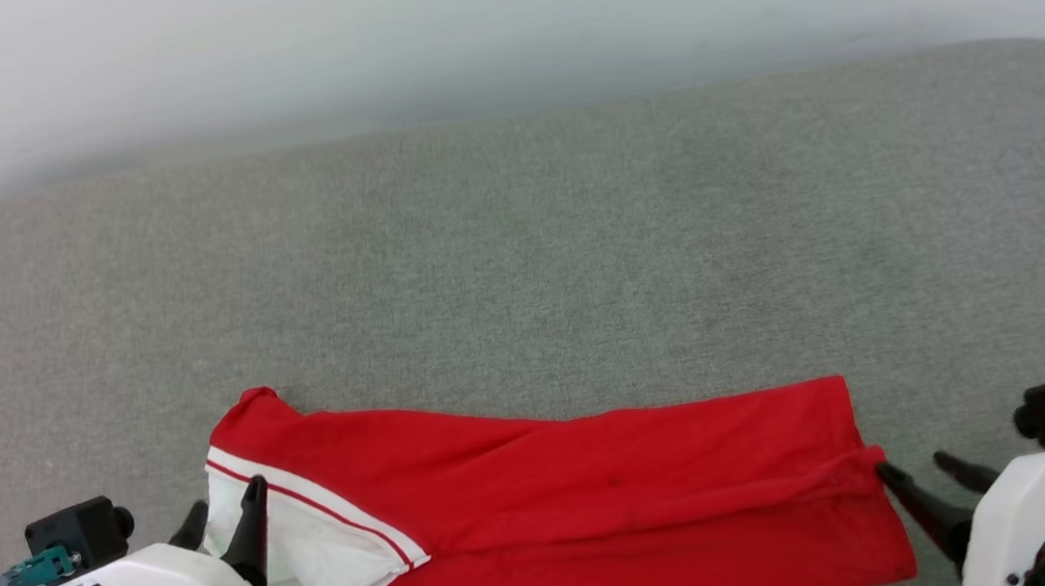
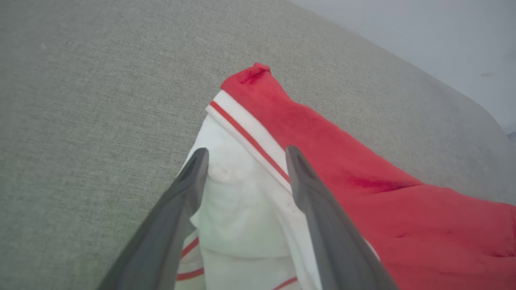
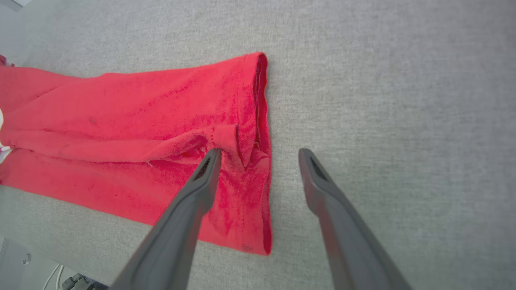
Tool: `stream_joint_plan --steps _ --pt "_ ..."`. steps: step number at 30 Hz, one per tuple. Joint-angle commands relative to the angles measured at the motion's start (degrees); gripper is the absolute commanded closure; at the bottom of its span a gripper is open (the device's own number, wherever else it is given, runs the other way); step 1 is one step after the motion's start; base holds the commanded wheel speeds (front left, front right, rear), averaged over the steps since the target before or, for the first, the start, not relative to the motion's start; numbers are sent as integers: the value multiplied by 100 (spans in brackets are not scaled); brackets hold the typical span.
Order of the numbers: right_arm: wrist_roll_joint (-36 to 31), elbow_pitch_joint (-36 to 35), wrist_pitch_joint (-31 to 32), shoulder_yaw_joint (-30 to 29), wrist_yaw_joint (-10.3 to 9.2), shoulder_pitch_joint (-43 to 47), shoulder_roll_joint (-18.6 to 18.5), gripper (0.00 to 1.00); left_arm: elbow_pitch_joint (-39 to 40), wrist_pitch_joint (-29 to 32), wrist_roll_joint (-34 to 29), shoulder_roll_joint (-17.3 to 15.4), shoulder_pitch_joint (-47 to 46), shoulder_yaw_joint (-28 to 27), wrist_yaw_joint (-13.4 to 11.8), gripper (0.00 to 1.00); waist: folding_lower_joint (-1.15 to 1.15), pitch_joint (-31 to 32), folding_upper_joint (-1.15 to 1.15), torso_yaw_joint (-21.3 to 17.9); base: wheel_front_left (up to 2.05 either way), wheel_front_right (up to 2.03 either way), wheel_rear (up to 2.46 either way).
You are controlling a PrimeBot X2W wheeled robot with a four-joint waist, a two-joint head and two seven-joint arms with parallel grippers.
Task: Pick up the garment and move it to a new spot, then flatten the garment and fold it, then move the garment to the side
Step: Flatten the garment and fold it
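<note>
- Garment (image 1: 602, 498) lies as a long folded strip along the near edge of the bench (image 1: 520, 264), its long axis running left to right.
- Its white sleeve (image 1: 316, 548) end points left and its hem (image 1: 878, 489) points right.
- Left gripper (image 1: 228, 496), wide and empty, straddles the sleeve.
- Right gripper (image 1: 909, 463), wide and empty, sits at the hem, with one finger above the red edge and the other over bare bench.
- Each arm is nearest its own end, so the next fold probably runs along that axis.

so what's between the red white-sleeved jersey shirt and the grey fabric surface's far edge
Nothing: that stretch of grey fabric surface is bare, as the head view shows.
</note>
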State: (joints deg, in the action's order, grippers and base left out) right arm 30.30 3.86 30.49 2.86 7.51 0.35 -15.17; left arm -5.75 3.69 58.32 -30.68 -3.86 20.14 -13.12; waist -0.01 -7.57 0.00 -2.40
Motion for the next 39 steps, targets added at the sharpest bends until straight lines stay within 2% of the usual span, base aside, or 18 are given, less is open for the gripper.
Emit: stream_joint_plan --steps 1,9,10,16,22,27,33,34,35,36,39 --pt "41 -185 19 -126 -4 84 -67 0 125 -249 -202 17 -80 17 -23 0 1 178 0 -74 0 0 0" --pt "88 -444 546 -758 -4 -68 -123 0 484 -1111 -893 163 -201 99 -215 0 1 406 0 -83 0 0 0" --pt "93 -420 793 -896 -4 -117 -123 0 565 -1376 -1114 189 -237 129 -274 0 1 420 0 -44 0 0 0" --pt "56 -335 1320 -1055 -4 -206 -14 0 809 -1767 -1724 354 -329 243 -455 0 1 304 0 214 0 0 0" --pt "98 -72 1537 -973 -4 -314 154 0 1004 -1859 -2137 546 -391 285 -499 0 1 97 0 508 0 0 0" --pt "242 430 1573 -796 -4 -456 223 0 1129 -1885 -2432 722 -482 339 -421 0 1 -119 0 747 0 0 0" --pt "589 1040 1747 -401 -3 -473 342 0 1145 -1895 -2621 818 -502 282 -329 0 1 -211 0 848 0 0 0" --pt "653 1108 1795 -344 -2 -439 370 25 1147 -1895 -2646 833 -490 269 -310 0 1 -209 0 849 0 0 0" --pt "725 1142 1817 -290 -2 -431 384 67 1145 -1896 -2660 842 -475 255 -310 0 1 -202 0 847 0 0 0" --pt "811 1153 1809 -258 -2 -443 399 100 1140 -1896 -2673 851 -458 245 -296 0 1 -192 0 845 0 0 0" --pt "869 1078 1697 -190 -2 -527 274 100 1103 -1897 -2702 852 -396 220 -268 0 1 -120 0 823 0 0 0"
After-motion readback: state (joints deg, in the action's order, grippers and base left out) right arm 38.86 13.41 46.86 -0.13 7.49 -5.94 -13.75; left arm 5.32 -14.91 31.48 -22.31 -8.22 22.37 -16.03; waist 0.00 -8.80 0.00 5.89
